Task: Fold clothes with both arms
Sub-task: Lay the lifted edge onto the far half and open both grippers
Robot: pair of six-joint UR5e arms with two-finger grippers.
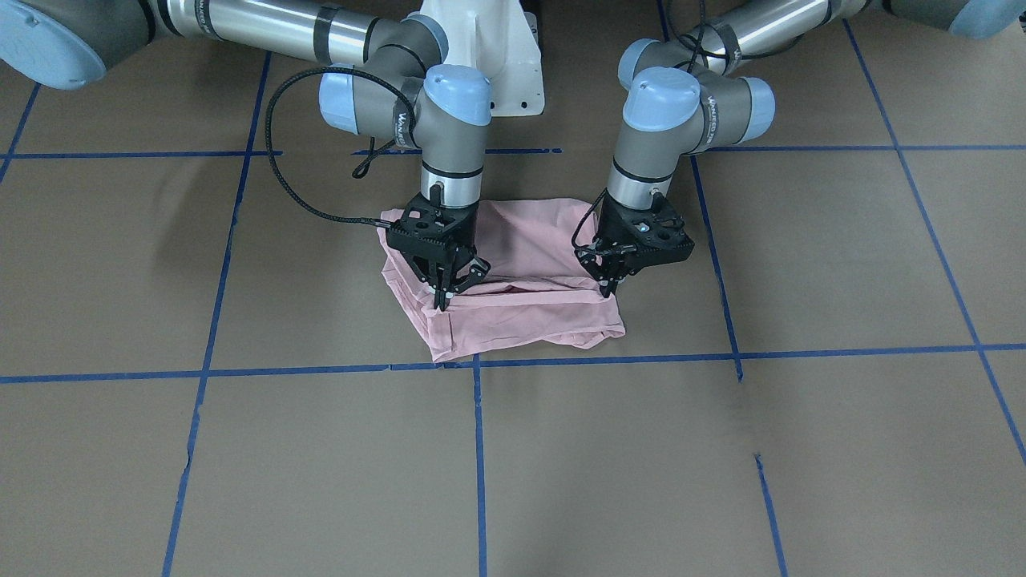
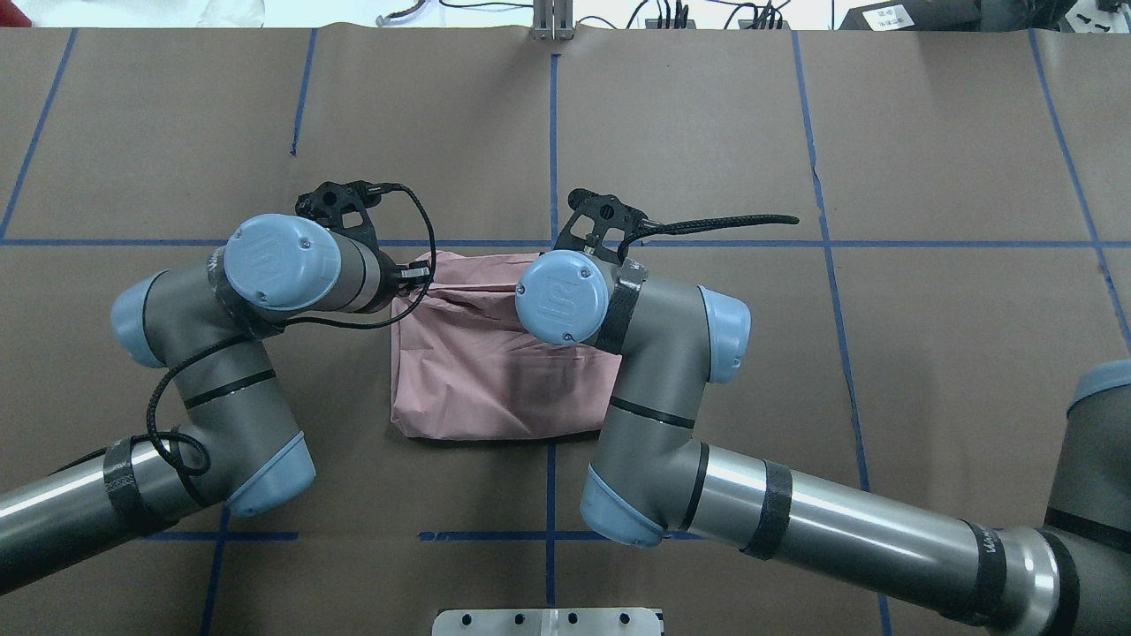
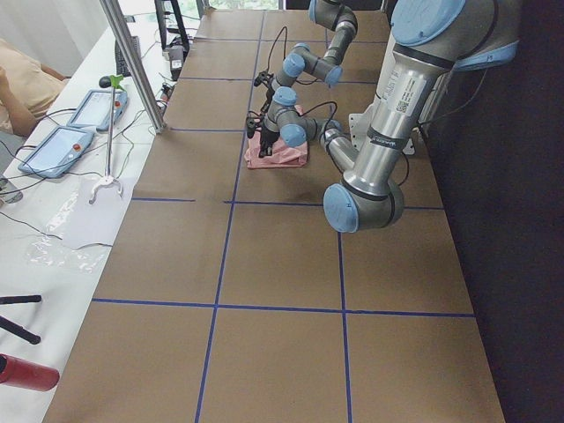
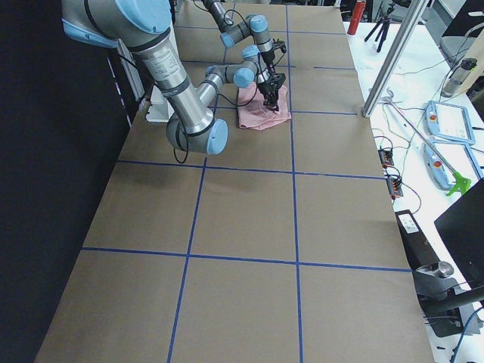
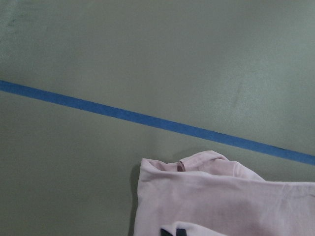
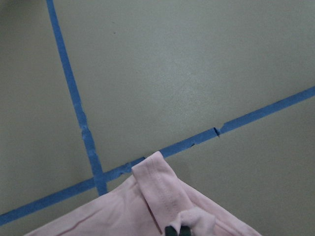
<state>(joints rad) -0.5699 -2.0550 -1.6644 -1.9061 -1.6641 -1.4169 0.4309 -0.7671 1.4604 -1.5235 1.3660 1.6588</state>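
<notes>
The pale pink T-shirt (image 1: 529,240) lies folded into a rough rectangle at the table's middle, also in the overhead view (image 2: 495,380). Its print is hidden. My left gripper (image 1: 611,284) points down at the fold's far edge, on its left corner, shut on the cloth. Its dark tips (image 5: 172,231) show pinched on the pink fabric (image 5: 211,196). My right gripper (image 1: 443,302) stands at the same edge's right corner, shut on a hemmed fold (image 6: 162,196). In the overhead view the right wrist hides its fingers.
Brown paper covers the table, with a grid of blue tape lines (image 1: 478,449). The white pedestal base (image 1: 497,56) stands behind the shirt. A side bench holds tablets (image 3: 53,145) and cables. A metal post (image 4: 389,60) rises at the table's far edge.
</notes>
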